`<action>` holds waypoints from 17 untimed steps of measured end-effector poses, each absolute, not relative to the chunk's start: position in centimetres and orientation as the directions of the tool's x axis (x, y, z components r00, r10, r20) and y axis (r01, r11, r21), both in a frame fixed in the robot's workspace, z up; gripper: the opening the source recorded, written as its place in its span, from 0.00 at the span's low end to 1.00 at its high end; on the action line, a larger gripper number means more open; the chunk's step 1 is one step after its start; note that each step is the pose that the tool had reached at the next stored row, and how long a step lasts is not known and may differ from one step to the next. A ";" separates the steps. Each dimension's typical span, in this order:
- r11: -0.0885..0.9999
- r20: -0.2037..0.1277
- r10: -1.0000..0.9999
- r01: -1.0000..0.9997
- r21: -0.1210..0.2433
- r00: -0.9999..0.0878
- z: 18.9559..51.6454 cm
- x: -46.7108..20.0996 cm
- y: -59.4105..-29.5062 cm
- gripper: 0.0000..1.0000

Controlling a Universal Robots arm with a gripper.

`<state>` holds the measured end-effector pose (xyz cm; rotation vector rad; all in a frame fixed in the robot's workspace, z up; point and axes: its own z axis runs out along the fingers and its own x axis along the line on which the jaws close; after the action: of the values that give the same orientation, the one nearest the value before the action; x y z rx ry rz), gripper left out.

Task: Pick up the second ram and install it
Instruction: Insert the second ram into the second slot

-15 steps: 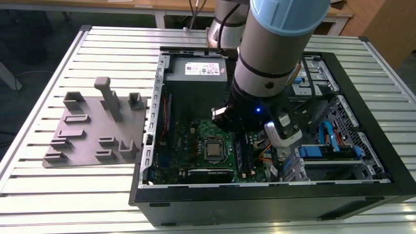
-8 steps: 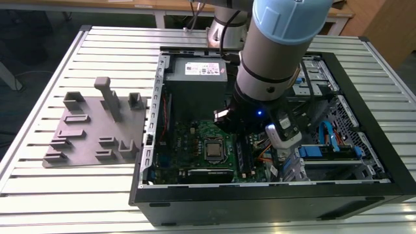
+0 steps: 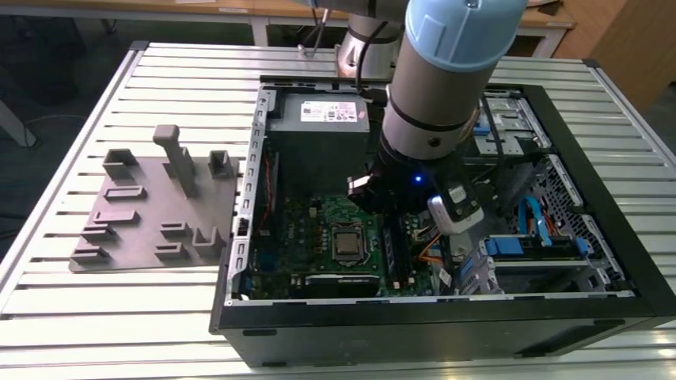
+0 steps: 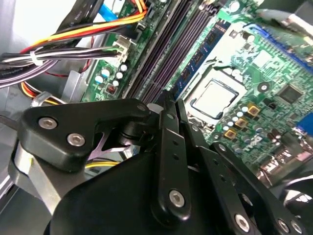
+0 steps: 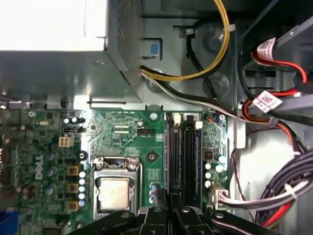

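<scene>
Gripper (image 4: 168,105) clenched over mobo RAM slots (image 5: 185,149); we can't see the second ram betw fingers, judge install step underway—needs straight, aligned press into slot.

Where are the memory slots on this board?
Inside the open computer case, find the green motherboard. The memory slots are the long dark parallel strips beside the silver-capped processor, unlike the small connectors around them.
</scene>
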<state>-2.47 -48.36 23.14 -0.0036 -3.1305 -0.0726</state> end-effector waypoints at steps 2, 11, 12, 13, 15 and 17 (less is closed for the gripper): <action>0.999 0.010 0.002 0.002 0.042 -1.000 22.8 -2.4 -48.2 0.14; 0.999 0.010 0.002 0.003 0.036 -1.000 22.5 -1.9 -48.1 0.14; 0.999 0.010 0.002 0.003 0.036 -1.000 22.5 -1.8 -48.1 0.14; 0.999 0.010 0.002 0.003 0.036 -1.000 22.5 -1.7 -48.1 0.14; 0.999 0.010 0.002 0.003 0.035 -1.000 22.3 -1.7 -48.1 0.14; 0.999 0.010 0.002 0.003 0.033 -1.000 22.2 -1.7 -48.1 0.14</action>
<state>-1.68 -48.11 22.24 -0.0039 -3.1310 -0.0524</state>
